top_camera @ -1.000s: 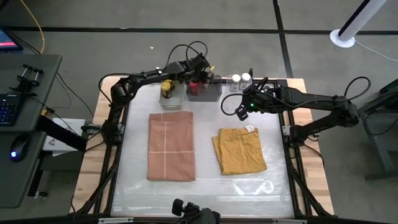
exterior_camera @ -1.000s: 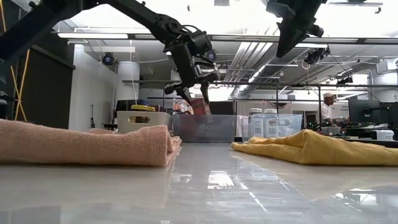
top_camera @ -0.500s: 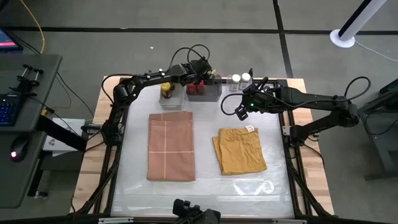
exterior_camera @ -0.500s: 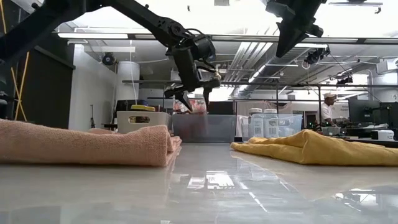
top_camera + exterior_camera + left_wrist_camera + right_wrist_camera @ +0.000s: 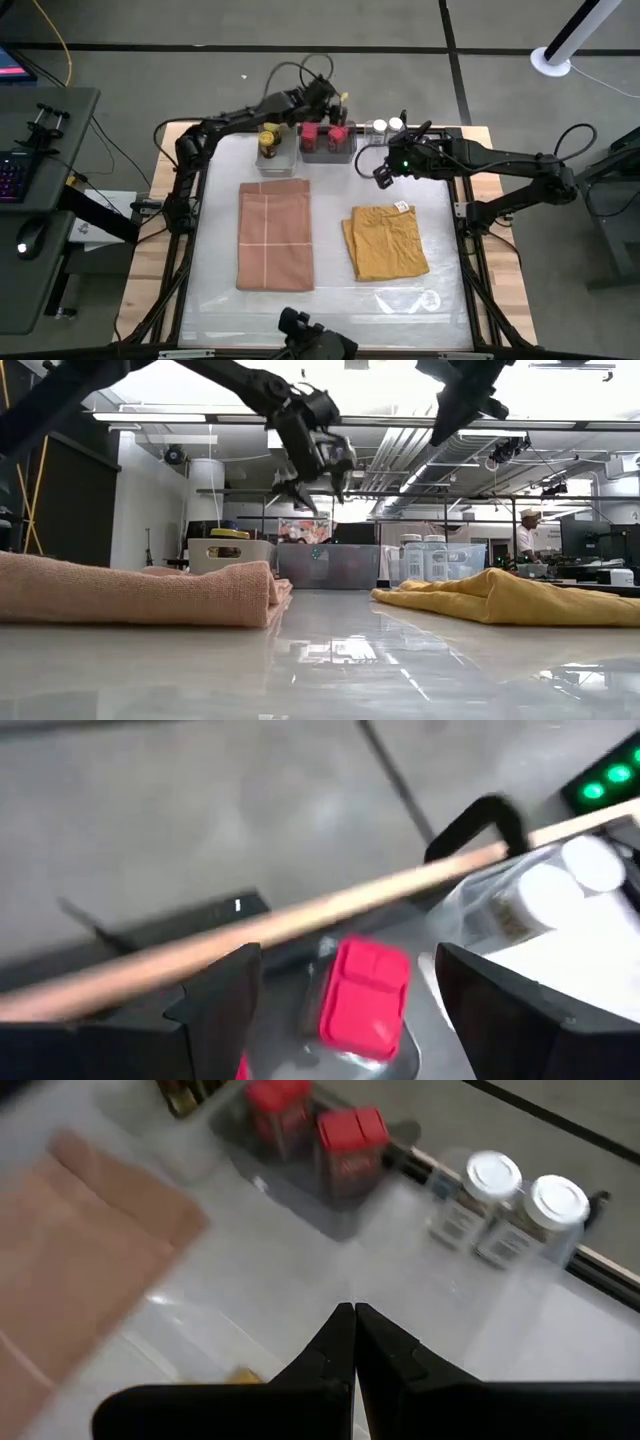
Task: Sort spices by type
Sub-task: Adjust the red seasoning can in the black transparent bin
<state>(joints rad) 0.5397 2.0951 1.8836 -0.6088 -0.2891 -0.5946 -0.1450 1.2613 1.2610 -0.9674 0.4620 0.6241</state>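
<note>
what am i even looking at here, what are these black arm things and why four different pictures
Two robot arms work at a table, sorting spices. One camera looks down from overhead, one sits at table height, and one rides on each wrist. The left gripper hangs open and empty above a clear bin holding two red tins. The right gripper, shut and empty, waits nearby. Two white-topped shakers stand at the far edge, a yellow-lidded jar sits in a bin on the left. A pink cloth and mustard cloth lie folded.
</note>
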